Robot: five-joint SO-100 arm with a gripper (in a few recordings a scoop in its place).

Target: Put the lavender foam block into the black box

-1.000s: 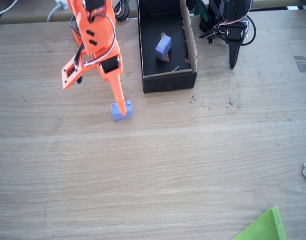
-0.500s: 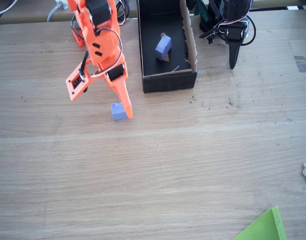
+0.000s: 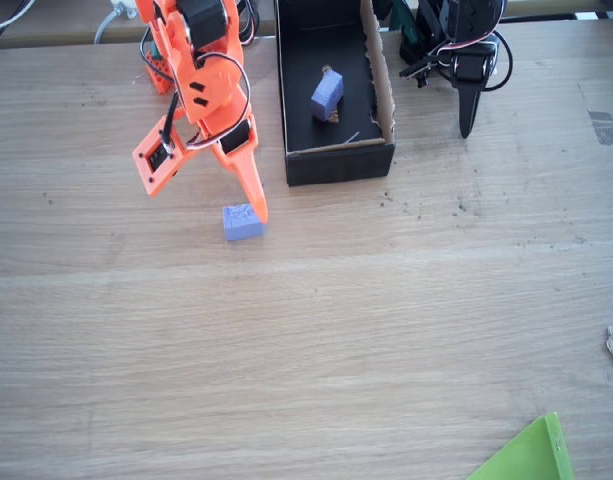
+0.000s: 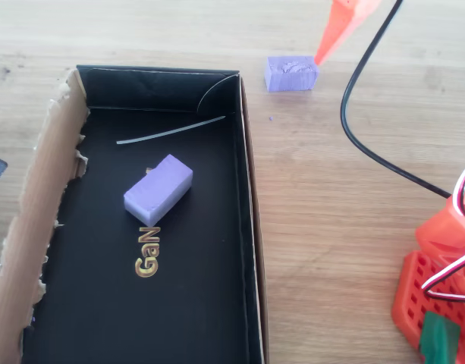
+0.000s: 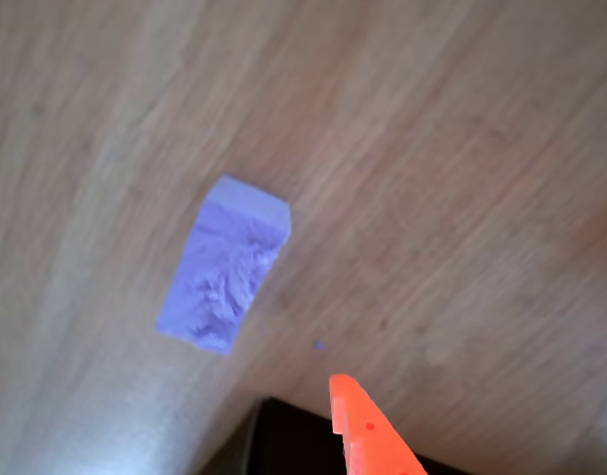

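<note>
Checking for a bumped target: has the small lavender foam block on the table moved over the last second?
No. The small rough-topped lavender foam block sits at the same spot on the wooden table, below-left of the black cardboard box's near corner.

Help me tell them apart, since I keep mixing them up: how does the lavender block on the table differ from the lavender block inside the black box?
The lavender foam block lies on the bare table; the smoother lavender block lies inside the black box. The table block's top is rough and crumbly; the boxed block's faces are smooth. The boxed block lies at a slant to the box walls, while the table block lies roughly parallel to the box's end wall. Both are small lavender bricks.
</note>
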